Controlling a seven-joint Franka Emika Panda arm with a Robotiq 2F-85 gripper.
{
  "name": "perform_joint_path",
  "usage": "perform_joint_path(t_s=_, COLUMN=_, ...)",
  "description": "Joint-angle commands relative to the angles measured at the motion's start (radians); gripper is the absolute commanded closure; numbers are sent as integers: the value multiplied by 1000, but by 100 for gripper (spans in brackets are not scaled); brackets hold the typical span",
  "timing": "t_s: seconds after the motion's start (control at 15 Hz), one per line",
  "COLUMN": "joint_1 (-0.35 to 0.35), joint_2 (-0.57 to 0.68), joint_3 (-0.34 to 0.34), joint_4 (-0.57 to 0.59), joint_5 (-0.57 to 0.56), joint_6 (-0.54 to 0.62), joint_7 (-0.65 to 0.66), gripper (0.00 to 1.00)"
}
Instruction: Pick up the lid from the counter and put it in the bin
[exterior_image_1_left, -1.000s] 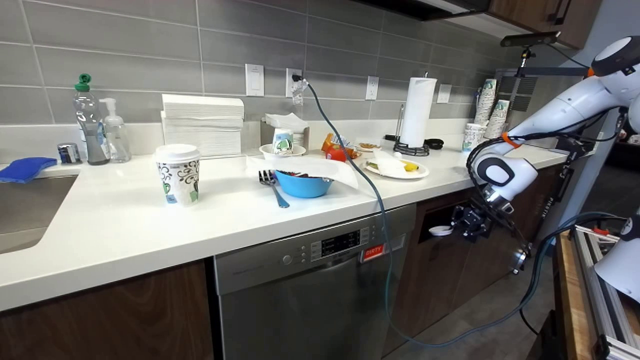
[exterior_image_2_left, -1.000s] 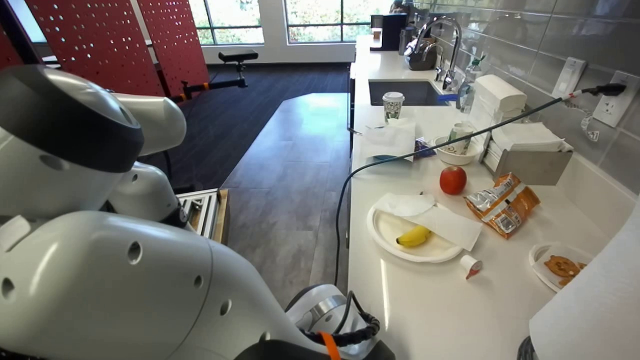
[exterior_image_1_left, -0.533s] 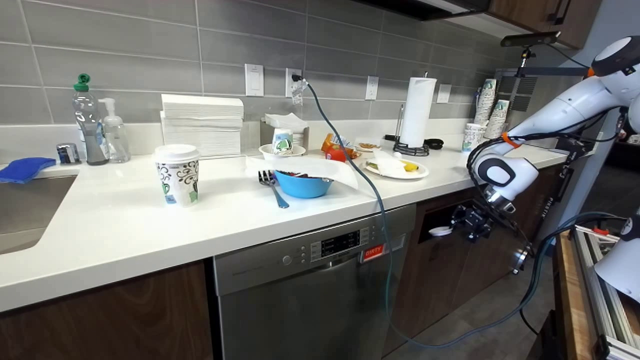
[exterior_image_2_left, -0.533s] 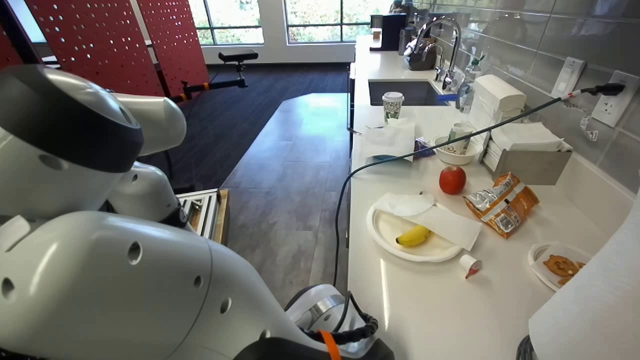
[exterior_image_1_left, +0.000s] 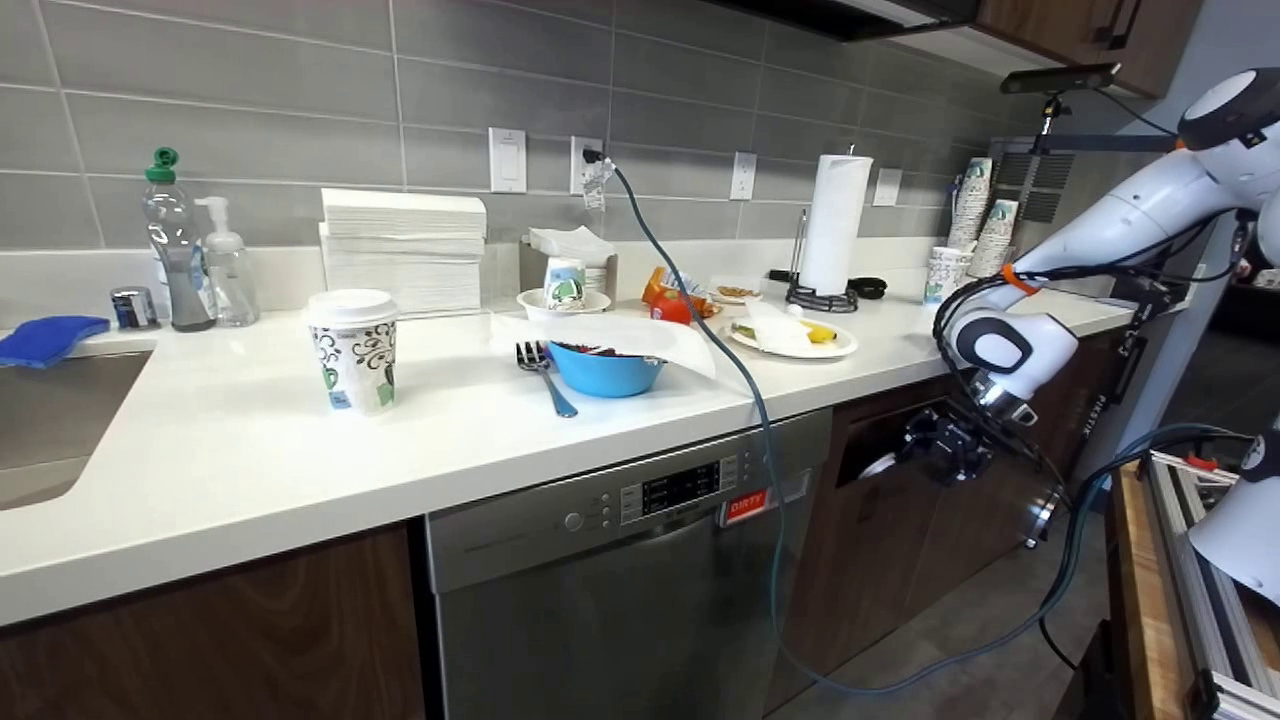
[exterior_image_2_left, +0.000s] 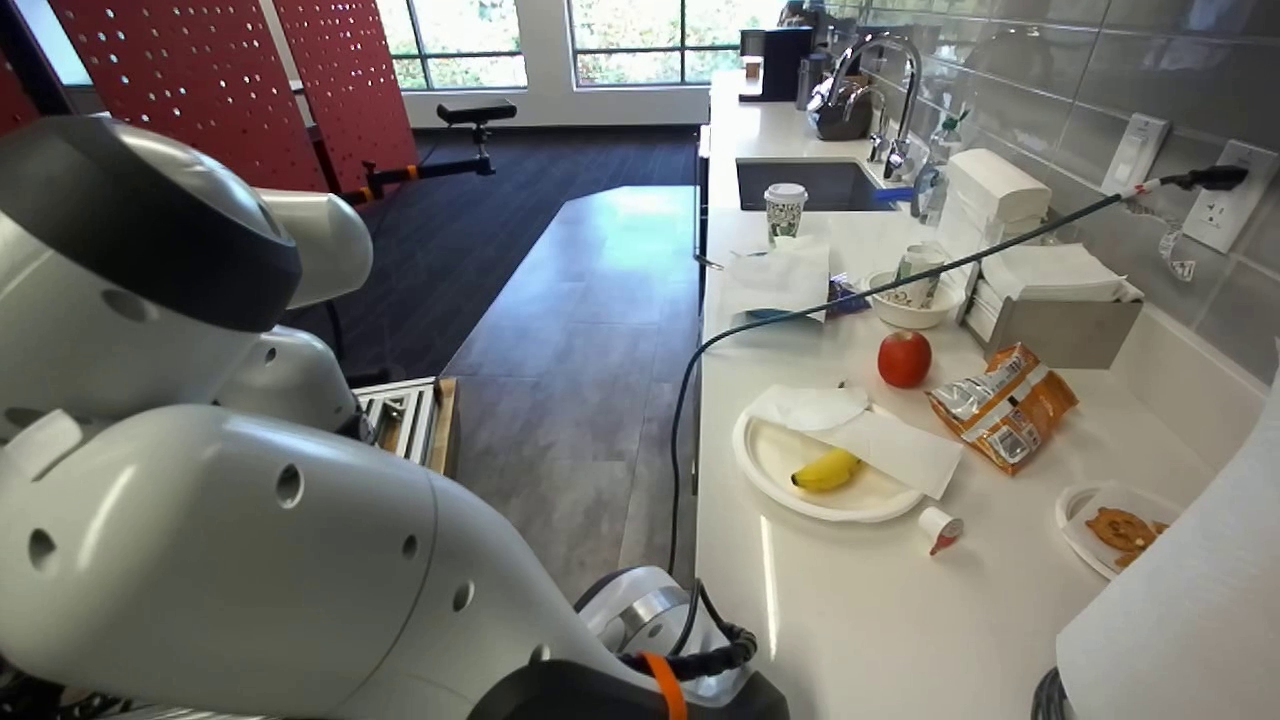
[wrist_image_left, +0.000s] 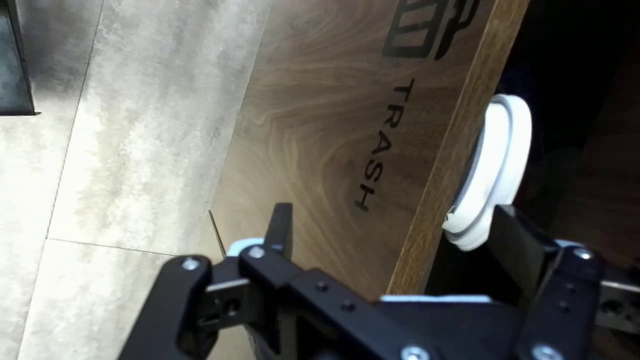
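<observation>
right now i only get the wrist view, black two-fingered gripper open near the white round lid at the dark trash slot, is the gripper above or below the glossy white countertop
Observer: The black two-fingered gripper is below the level of the glossy white countertop, as an exterior view shows.
Operator: and is the white round lid the only one
Observer: No, both exterior views show a second white lid, fitted on an upright swirl-printed paper cup.
Operator: does anything hang over the countertop's edge
Observer: Yes, a thin blue-green cable comes down past it in front of the stainless-steel dishwasher.
</observation>
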Motion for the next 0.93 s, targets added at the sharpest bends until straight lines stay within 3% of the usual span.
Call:
perform_joint_path(t_s=0.0, joint_1=25, joint_2=77, joint_3=19, joint_4=30, joint_5=21, joint_6=-78, joint_7=38, gripper=0)
perform_joint_path(t_s=0.27, joint_1=26, joint_2=87, joint_3=16, joint_4=30, joint_5=21, joint_6=-78, joint_7=35, gripper=0)
perform_joint_path(t_s=0.33, joint_1=135, joint_2=-2, joint_3=-98, joint_4=-26, joint_5=-84, joint_6=-198, joint_7=210, gripper=0)
perform_joint_path(t_s=0.4, joint_1=48, joint_2=73, joint_3=-20, joint_4=14, joint_5=-33, joint_6=-117, joint_7=51, gripper=0)
perform_joint_path(t_s=0.87, joint_1=126, joint_2=-18, joint_3=-141, joint_4=-59, joint_5=-170, joint_6=-213, joint_7=98, gripper=0)
